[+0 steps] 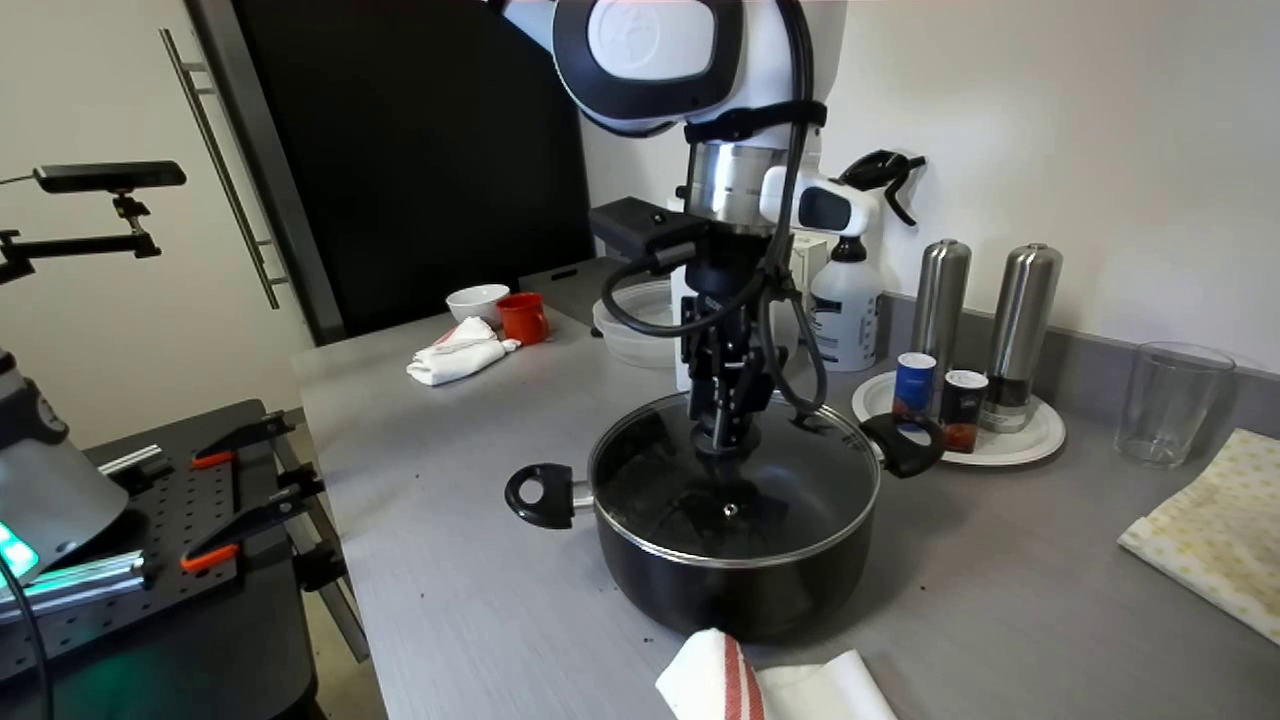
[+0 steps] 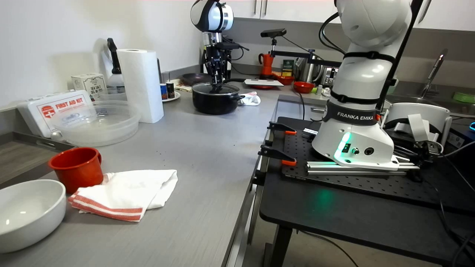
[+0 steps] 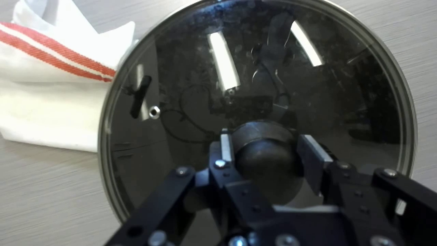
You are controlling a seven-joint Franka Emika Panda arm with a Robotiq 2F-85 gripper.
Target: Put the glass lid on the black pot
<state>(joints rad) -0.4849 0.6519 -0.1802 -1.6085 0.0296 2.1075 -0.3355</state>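
Glass lid [image 1: 800, 490] lies level on black pot [image 1: 745, 600]. Fingers [image 3: 226, 147] set narrow, one each side of knob [image 3: 268, 164]; clamped or loose, unclear. Striped cloth [image 1: 735, 680] on pot's near side, in an exterior view.

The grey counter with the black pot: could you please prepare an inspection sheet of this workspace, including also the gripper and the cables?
Surface: grey counter, a few dark specks on it.
Job's things: glass lid sits on the black pot, apparently level.
Clutter: striped towel near the pot; white plate with small canisters; red mug and white bowl farther off.
Gripper: jaws on either side of the lid's knob; whether they grip it cannot be told.
Cables: black cable strapped along the arm, looping beside the gripper.
Surroundings: white wall behind; robot base on a black table alongside.
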